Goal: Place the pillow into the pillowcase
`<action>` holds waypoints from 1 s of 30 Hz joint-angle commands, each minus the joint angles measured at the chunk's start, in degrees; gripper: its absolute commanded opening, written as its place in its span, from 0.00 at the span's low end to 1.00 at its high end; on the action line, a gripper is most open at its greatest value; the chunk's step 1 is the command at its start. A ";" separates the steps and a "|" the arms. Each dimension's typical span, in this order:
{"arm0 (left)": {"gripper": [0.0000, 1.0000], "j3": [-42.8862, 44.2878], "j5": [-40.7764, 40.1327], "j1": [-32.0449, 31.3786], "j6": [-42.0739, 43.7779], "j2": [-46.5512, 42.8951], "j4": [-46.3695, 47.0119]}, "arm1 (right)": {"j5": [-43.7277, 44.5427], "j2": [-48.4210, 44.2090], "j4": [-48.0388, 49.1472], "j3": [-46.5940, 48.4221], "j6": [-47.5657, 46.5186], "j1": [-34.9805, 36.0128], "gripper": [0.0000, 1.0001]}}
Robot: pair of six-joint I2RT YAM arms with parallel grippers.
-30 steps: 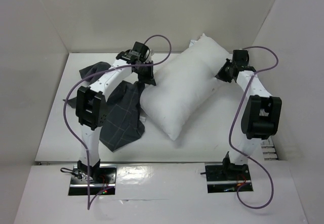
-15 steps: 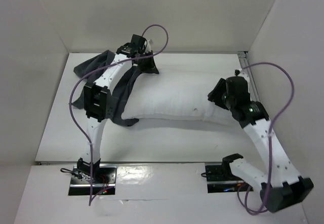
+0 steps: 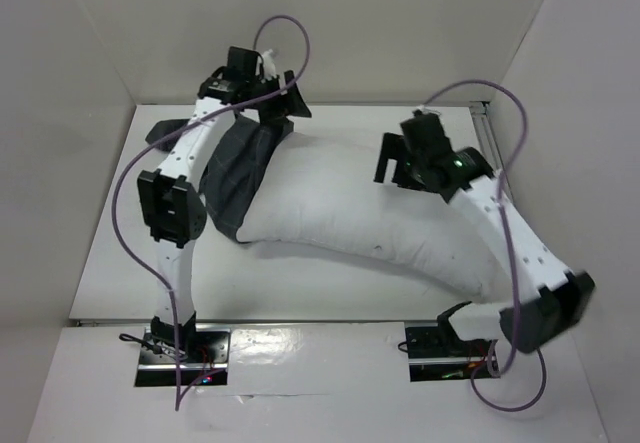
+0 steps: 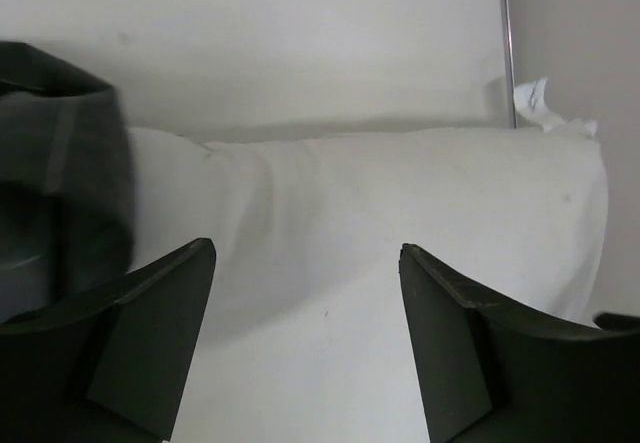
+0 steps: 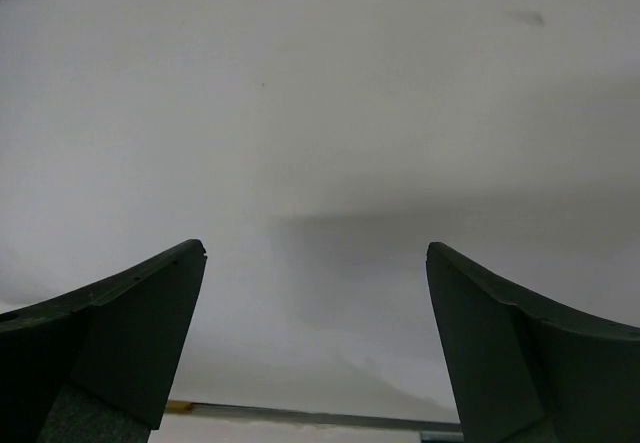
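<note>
— Where is the pillow (image 3: 370, 218)?

— On the bench (image 3: 110, 253). Its right end is nearest the arm bases. It curves away to the far left, where the pillowcase (image 3: 245, 168) covers its other end.

— And the pincers?

— The overhead view is unclear. The right pincer (image 5: 315, 253) is over the pillow's middle; its own camera shows it wide, gripping nothing, with only blank white beyond. Farther back, the left pincer (image 4: 305, 253) is wide and empty too, with the pillow below it and dark cloth at its left.

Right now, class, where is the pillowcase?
In the top view the pillowcase lies at the left rear of the table, bunched against the left end of the pillow, beneath the left arm.
</note>
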 commanded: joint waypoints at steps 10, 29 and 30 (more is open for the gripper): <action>0.83 -14.31 -8.80 6.82 5.34 -19.70 -2.73 | 6.55 26.65 8.05 2.10 -4.76 1.45 0.39; 0.88 -41.31 -19.99 22.72 -0.11 -22.09 0.86 | 8.24 7.22 5.33 -1.97 -9.32 -6.13 0.65; 0.91 -41.84 -18.32 22.73 -0.11 -20.86 1.48 | 6.57 7.92 6.64 -0.92 -9.84 -4.04 0.83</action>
